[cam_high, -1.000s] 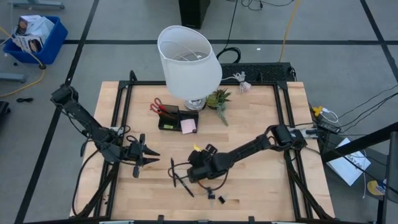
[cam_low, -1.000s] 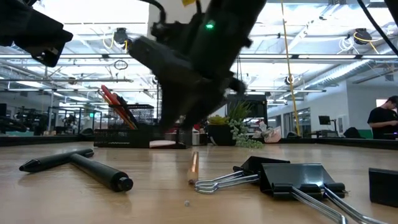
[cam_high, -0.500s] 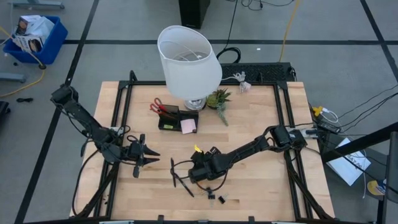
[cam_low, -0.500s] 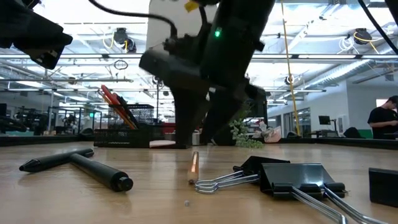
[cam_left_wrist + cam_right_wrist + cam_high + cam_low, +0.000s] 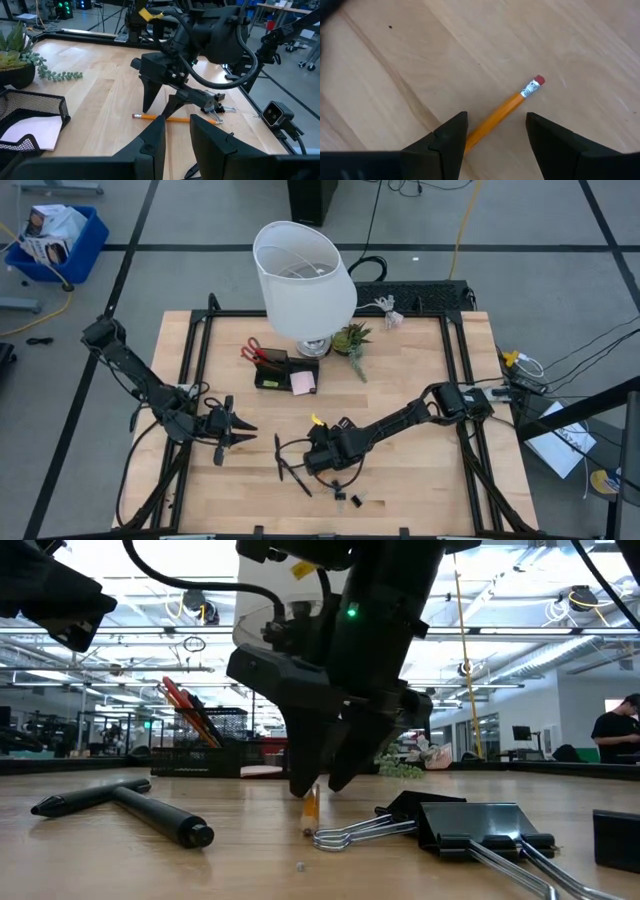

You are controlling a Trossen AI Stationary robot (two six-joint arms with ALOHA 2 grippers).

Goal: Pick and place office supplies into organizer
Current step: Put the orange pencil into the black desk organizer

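Pencil pickup is the step in hand: the orange pencil lies flat on the table, well on the near side of the organizer, and the right gripper straddles it with fingers spread, tips almost on the wood. The next move seems to call for pinching the shaft squarely, lifting, then carrying it to the organizer. The left gripper hangs off to the organizer's near left, fingers partly open around nothing.
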